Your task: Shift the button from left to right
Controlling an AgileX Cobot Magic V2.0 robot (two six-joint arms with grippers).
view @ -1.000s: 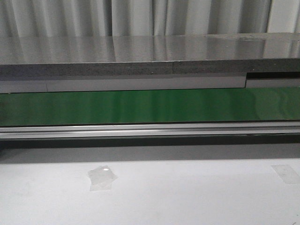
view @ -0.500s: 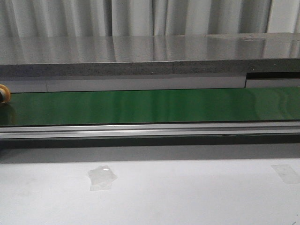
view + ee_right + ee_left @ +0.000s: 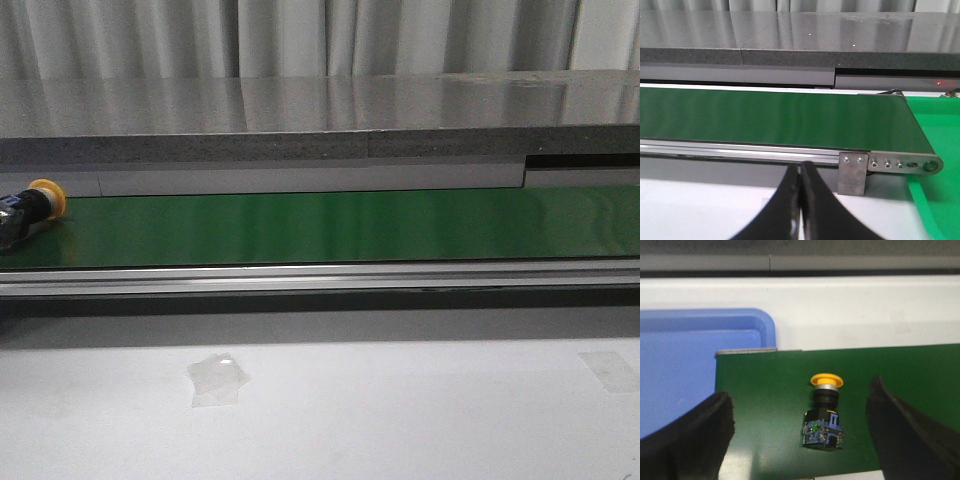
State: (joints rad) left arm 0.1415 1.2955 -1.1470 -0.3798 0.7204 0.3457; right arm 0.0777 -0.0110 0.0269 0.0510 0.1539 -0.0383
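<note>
Open belt (image 3: pixel 770 405) surrounds the button (image 3: pixel 825 410); blue bin (image 3: pixel 695 365) borders one end.

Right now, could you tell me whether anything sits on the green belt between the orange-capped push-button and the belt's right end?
Nothing visible does. The orange-capped push-button lies at the far left of the green conveyor belt, and the belt shows bare all the way right.

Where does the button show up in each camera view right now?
Front: the button lies at the far left end of the green belt.
Left wrist: on the belt between the open left gripper's fingers.
Right wrist: not in view.
Shared landmark: the green belt.
</note>
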